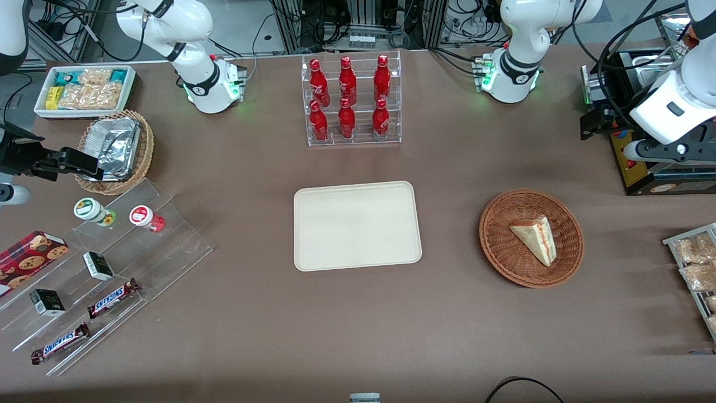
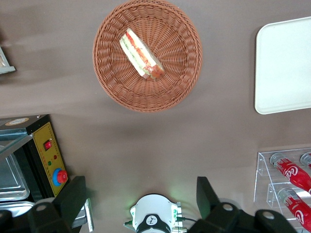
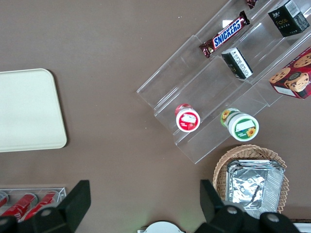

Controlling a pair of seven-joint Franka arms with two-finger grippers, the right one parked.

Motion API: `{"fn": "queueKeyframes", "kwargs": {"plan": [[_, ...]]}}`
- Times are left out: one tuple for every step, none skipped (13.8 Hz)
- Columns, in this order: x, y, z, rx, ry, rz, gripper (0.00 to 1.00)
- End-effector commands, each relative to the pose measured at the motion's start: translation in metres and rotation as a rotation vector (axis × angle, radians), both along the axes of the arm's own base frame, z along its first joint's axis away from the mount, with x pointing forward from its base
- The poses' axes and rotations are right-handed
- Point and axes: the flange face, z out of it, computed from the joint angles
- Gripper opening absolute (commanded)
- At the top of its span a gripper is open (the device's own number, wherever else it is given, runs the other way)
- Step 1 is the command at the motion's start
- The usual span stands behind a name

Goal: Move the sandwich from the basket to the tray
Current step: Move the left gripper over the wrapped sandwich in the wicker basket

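Sandwich (image 1: 535,238) sits in the reddish-brown wicker basket (image 1: 498,246), lying on its side with the red and green filling edge showing in the left wrist view (image 2: 142,54). Basket (image 2: 112,77) rests on the brown bench (image 1: 358,324), toward the working arm's end, well apart from the tray (image 1: 313,252). Tray is flat on the bench near the middle, bare surface, nearer the front camera than the clear rack of red bottles (image 1: 348,98). Left arm's hand (image 1: 651,151) is raised high near the bench edge at the working arm's end, above the black control box (image 1: 635,168), farther from the front camera than the basket and not touching basket or sandwich. In the wrist view its two dark fingers (image 2: 73,196) stand wide apart with nothing between them; the hand (image 2: 141,204) looks down on the bench with the basket in sight. Toward the parked arm's end: tan wicker basket with crumpled foil (image 1: 114,148), white bin of snack packets (image 1: 84,89), clear stepped stand (image 1: 112,268) with two small lidded cups, small dark boxes, two Snickers bars (image 1: 112,296) and a cookie box (image 1: 31,254). A wire rack of packets (image 1: 693,263) shows at the working arm's edge of the bench.
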Motion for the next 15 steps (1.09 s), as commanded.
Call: {"fn": "queueKeyframes", "kwargs": {"plan": [[0.004,0.002,0.003,-0.001,-0.002,0.006,1.00],[0.005,0.002,0.003,-0.005,-0.006,0.006,1.00],[0.006,0.005,0.000,-0.005,-0.003,0.012,1.00],[0.011,0.006,-0.006,-0.006,-0.004,0.015,1.00],[0.016,0.005,-0.018,-0.008,0.009,0.013,1.00],[0.023,0.004,-0.030,-0.009,0.014,0.013,1.00],[0.029,0.004,-0.044,-0.009,0.011,0.012,1.00],[0.032,0.003,-0.058,-0.010,0.004,0.012,1.00],[0.034,0.003,-0.075,-0.011,-0.004,0.011,1.00],[0.037,0.003,-0.091,-0.012,-0.012,0.013,1.00],[0.038,0.003,-0.106,-0.013,-0.019,0.013,1.00],[0.040,0.003,-0.124,-0.014,-0.025,0.013,1.00],[0.043,0.003,-0.142,-0.015,-0.029,0.014,1.00],[0.044,0.003,-0.154,-0.017,-0.038,0.016,1.00],[0.046,0.003,-0.171,-0.018,-0.038,0.019,1.00]]}}
